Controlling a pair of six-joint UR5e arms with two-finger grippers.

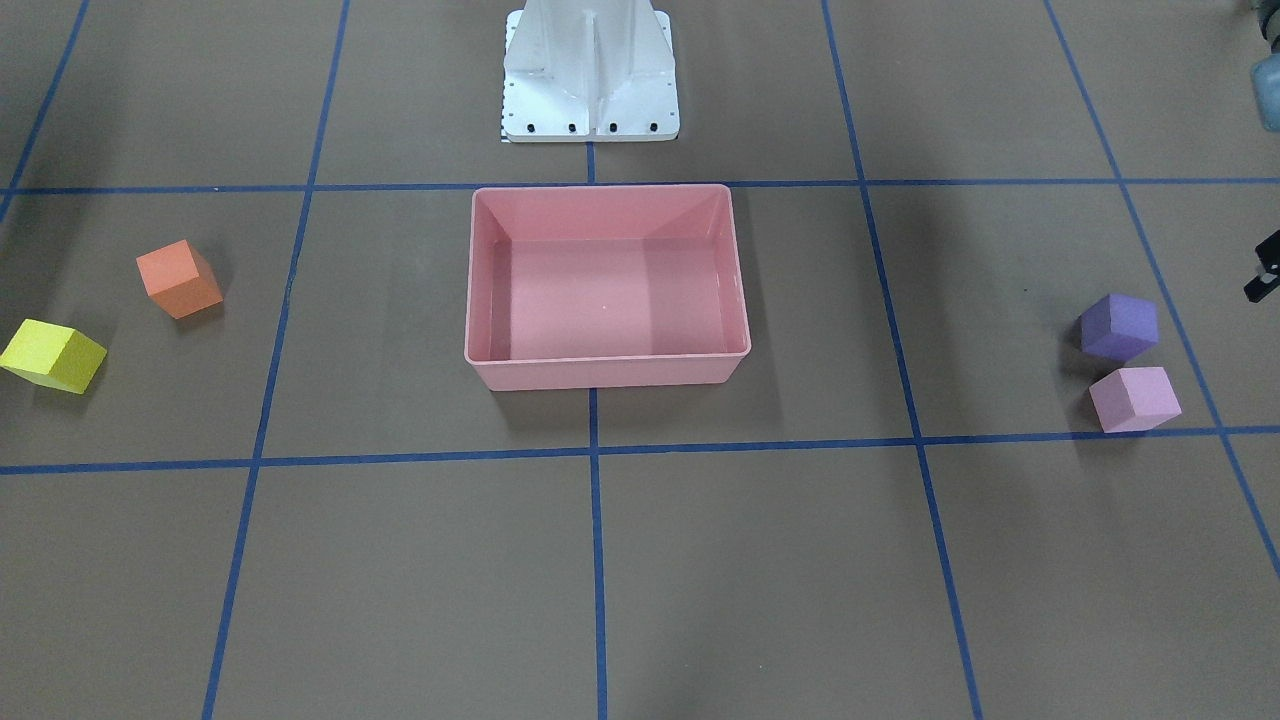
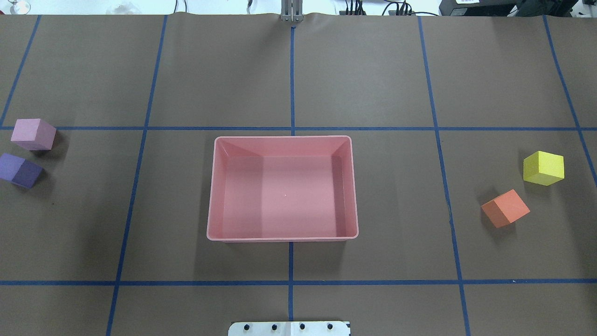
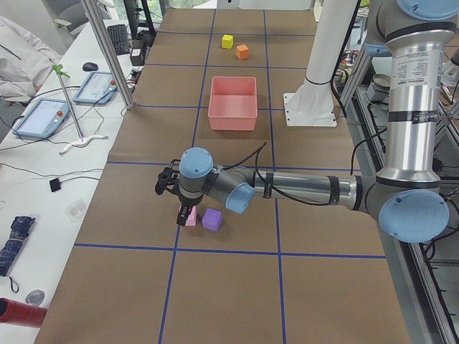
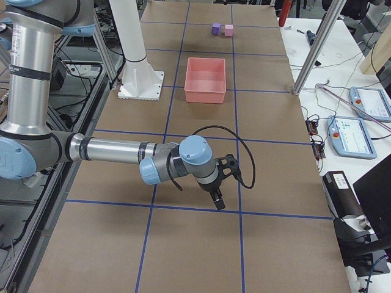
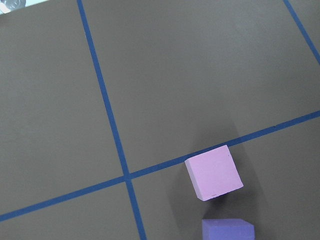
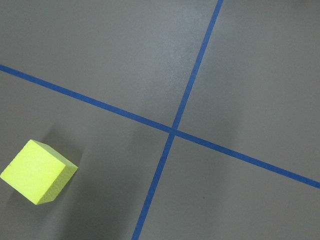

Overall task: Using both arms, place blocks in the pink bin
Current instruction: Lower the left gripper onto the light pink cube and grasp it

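The pink bin [image 2: 282,140] stands empty at the table's middle. The light pink block [image 2: 33,134] and the purple block [image 2: 19,170] lie close together at the table's left end. The orange block [image 2: 506,208] and the yellow block [image 2: 543,168] lie at its right end. My left gripper [image 3: 185,213] hangs over the light pink block [image 5: 213,172]; a black sliver of it shows in the front view [image 1: 1265,268]. My right gripper [image 4: 218,202] hangs near the yellow block [image 6: 39,172]. I cannot tell whether either gripper is open or shut.
The white robot base [image 1: 590,70] stands behind the bin. Blue tape lines [image 2: 291,70] mark a grid on the brown table cover. A side desk with tablets [image 3: 43,115] and an aluminium post [image 3: 107,50] flank the table's far edge.
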